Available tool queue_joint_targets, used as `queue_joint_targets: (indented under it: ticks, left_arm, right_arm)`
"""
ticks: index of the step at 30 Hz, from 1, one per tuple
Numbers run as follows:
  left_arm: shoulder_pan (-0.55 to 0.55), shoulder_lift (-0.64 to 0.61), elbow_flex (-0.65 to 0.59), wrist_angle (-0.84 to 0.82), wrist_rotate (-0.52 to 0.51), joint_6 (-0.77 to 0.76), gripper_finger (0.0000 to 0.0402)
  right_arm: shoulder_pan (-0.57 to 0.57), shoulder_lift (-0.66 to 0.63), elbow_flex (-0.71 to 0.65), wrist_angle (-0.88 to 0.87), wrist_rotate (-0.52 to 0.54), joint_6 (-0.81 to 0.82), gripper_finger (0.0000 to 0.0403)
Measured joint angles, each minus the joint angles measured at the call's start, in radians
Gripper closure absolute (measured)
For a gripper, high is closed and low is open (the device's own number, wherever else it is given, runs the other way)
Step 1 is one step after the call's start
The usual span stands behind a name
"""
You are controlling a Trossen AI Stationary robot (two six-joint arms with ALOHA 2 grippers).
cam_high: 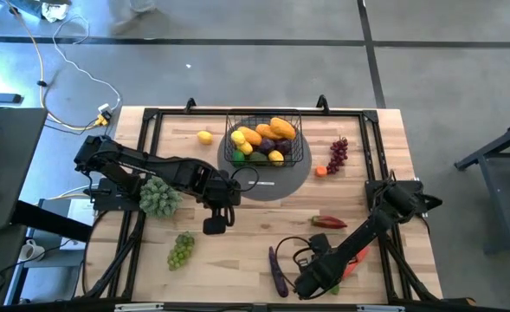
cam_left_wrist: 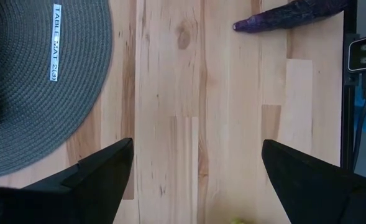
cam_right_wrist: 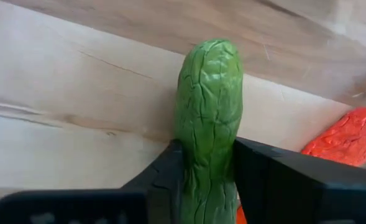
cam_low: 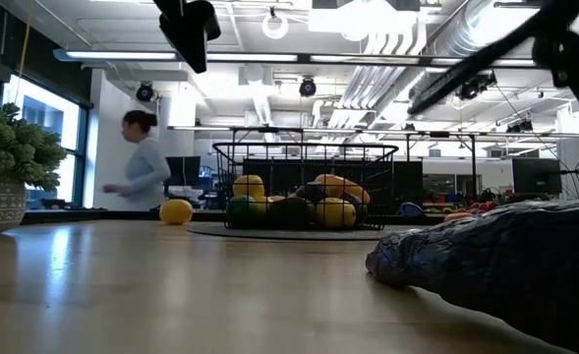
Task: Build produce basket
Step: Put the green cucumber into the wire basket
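Observation:
The black wire basket stands on a round grey mat at the table's far middle and holds lemons, orange pieces and darker fruit. It also shows in the low view. My right gripper is near the table's front edge, shut on a green cucumber. My left gripper is open and empty above bare table near the mat; its wrist view shows its fingers wide apart. Loose on the table lie a lemon, purple grapes, green grapes, a red pepper and an aubergine. My right gripper pinches the cucumber's two sides between its two fingers, which lie across it. The cucumber's rounded free end sticks out ahead of the fingers. Whether it is clear of the table I cannot tell.
A potted green plant stands under my left arm. An orange-red piece lies right beside the cucumber. A small orange piece lies at the mat's right edge. A person walks in the room behind the table.

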Motion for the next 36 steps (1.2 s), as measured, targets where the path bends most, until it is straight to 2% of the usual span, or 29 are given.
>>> queue_joint_targets:
  ticks: [9, 21, 31, 36]
  left_arm:
    - [0.002, -0.017, 0.049, -0.018, -0.034, 0.041, 0.0055]
    - [0.002, -0.086, 0.062, -0.029, -0.229, 0.089, 0.0055]
    - [0.012, -0.152, 0.062, -0.013, -0.457, 0.104, 0.0055]
    - [0.048, -0.160, 0.062, -0.008, -0.486, 0.074, 0.0055]
  right_arm:
    - [-0.012, -0.118, 0.000, -0.026, 0.201, 0.002, 0.0316]
    - [-0.099, -0.278, 0.000, -0.075, 0.533, -0.070, 0.0317]
    - [-0.279, -0.402, 0.000, -0.122, 0.753, -0.289, 0.0318]
    - [-0.403, -0.474, 0.000, -0.125, 0.876, -0.457, 0.0318]
